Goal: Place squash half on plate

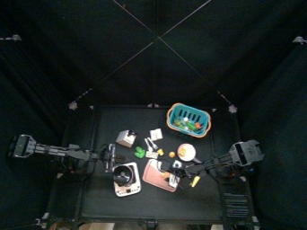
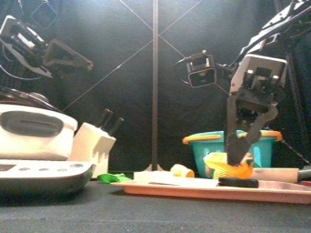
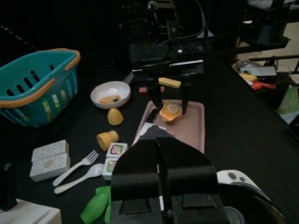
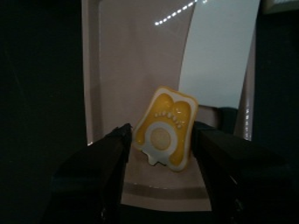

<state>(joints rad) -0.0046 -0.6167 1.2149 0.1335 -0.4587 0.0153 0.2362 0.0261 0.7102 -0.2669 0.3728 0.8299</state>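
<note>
We see our right gripper (image 4: 163, 162) pinching the squash half (image 4: 167, 131) just above the pink plate (image 3: 187, 131); behind that plate stands the teal basket (image 3: 35, 83); our left gripper's (image 3: 163, 162) jaws sit pressed together, well back from the plate

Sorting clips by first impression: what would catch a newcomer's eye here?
The right gripper, shut on the yellow squash half, low over the pink plate near the table's front edge. Farther back stands a teal basket; the left gripper hangs at the left.
</note>
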